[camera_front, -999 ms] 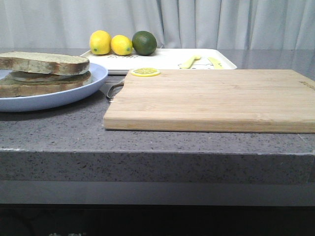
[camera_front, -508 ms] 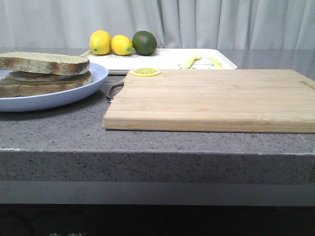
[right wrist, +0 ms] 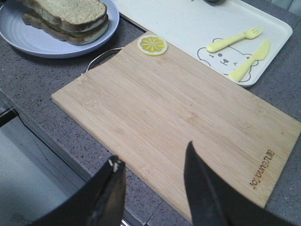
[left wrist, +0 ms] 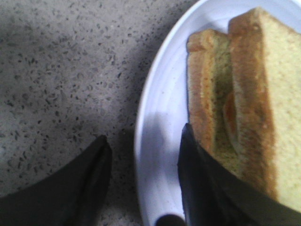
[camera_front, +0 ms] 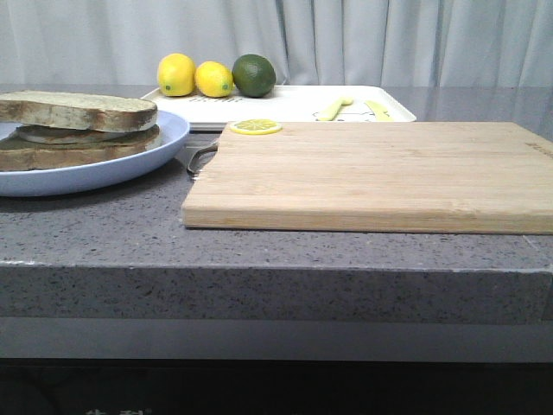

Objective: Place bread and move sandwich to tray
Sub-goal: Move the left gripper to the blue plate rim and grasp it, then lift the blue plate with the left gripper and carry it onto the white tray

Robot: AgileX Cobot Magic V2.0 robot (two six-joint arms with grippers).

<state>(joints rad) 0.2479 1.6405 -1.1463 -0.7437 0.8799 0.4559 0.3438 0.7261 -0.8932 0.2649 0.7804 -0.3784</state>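
The sandwich [camera_front: 78, 130] lies on a round pale blue plate [camera_front: 130, 164] at the left of the counter. The bread [camera_front: 78, 111] is its top slice, over the white egg and a lower slice. The white tray [camera_front: 285, 99] stands at the back. Neither gripper shows in the front view. In the left wrist view my left gripper [left wrist: 143, 134] is open and straddles the plate's rim [left wrist: 150, 108], one finger over the counter, the other by the sandwich [left wrist: 263, 94]. My right gripper [right wrist: 153, 153] is open and empty above the near edge of the cutting board [right wrist: 178, 108].
The wooden cutting board [camera_front: 371, 173] fills the middle, with a lemon slice [camera_front: 255, 127] on its far left corner. On the tray are two lemons [camera_front: 176, 73], a lime [camera_front: 253, 75], a yellow fork [right wrist: 233, 40] and a yellow knife [right wrist: 249, 61].
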